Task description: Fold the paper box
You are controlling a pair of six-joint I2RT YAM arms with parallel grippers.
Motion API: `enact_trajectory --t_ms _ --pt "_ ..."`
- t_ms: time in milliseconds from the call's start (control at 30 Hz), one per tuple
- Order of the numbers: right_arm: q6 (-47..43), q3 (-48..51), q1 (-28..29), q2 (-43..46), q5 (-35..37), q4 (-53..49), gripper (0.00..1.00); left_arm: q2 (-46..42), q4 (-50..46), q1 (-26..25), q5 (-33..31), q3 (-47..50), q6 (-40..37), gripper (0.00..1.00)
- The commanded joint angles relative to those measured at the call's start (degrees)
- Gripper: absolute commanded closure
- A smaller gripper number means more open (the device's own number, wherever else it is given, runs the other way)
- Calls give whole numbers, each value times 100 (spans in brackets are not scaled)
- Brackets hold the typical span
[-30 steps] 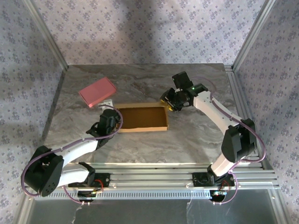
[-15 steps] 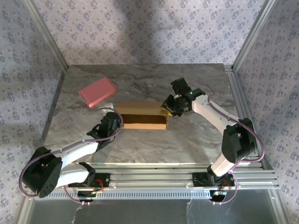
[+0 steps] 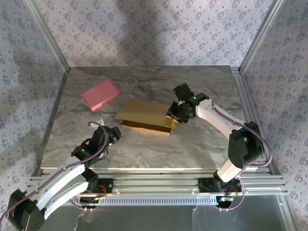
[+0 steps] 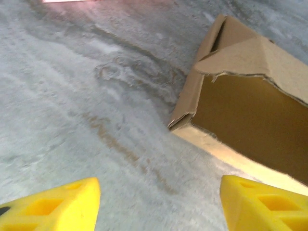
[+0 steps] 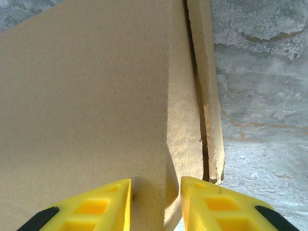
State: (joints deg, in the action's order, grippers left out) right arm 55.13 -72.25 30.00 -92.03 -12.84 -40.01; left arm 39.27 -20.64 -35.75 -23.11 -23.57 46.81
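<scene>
On table (image 3: 207, 139), paper box (image 3: 144, 113) lid half-shut, R pincer (image 5: 156, 185) clamping lid edge

Top view: soft, even overhead light, sharp throughout; dim shadow patches on the far floral-papered wall (image 3: 159, 43). Left wrist view mostly sharp; brown corrugated cardboard box (image 4: 250, 115) shaded inside, bright glare strip along its lower edge. Right wrist view crisp on cardboard grain, near edge softer.
</scene>
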Motion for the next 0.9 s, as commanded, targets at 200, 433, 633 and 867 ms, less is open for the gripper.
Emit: enact_trajectory --t_ms 200,433,633,867 --pt "-247 -53 31 -61 195 -333 64 797 -2628 692 844 -2643 409 31" --pt "-312 -66 27 -148 148 -262 64 3166 -2702 1561 2404 -4052 -409 32" --pt "-358 -105 32 -228 160 -236 64 4076 -1928 1632 2755 -4115 -671 42" --pt "-433 -125 -7 -312 153 -235 65 4202 -1856 1635 2605 -3628 -703 62"
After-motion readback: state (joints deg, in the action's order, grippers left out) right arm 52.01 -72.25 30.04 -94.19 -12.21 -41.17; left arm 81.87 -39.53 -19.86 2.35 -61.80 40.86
